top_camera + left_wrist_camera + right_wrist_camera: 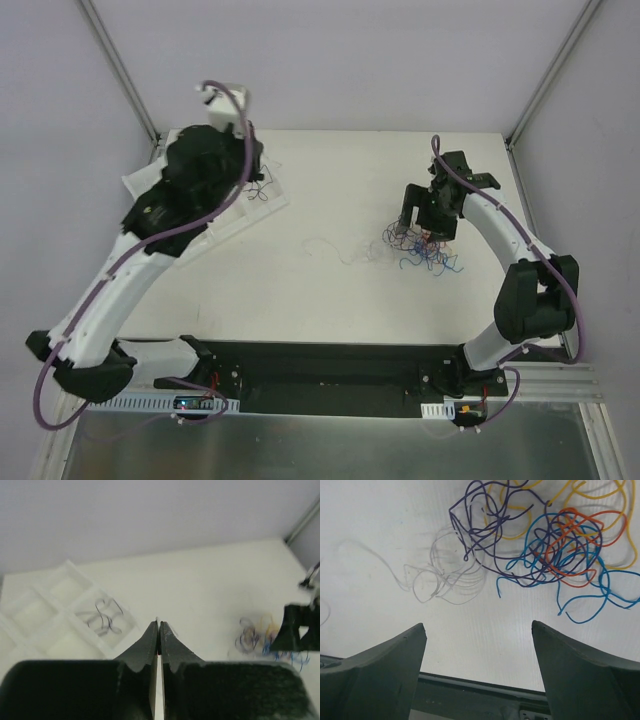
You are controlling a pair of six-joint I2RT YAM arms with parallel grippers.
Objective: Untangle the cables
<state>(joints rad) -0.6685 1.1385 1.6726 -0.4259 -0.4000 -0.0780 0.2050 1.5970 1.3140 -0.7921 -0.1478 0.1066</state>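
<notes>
Right gripper (478,625) is spread wide, holding nothing, hanging just above the cables (545,535). Left gripper (159,623) is pinched together. The tangle's a roundish clump on the right side of the table (330,290), with no real long axis and pale strands trailing left.

A white table (330,290) carries a white tray (30,611) with several compartments at its far left corner. Slanting metal posts, one left (120,70) and one right (550,70), rise from the far corners. A black plate (330,375) runs along the near edge.
</notes>
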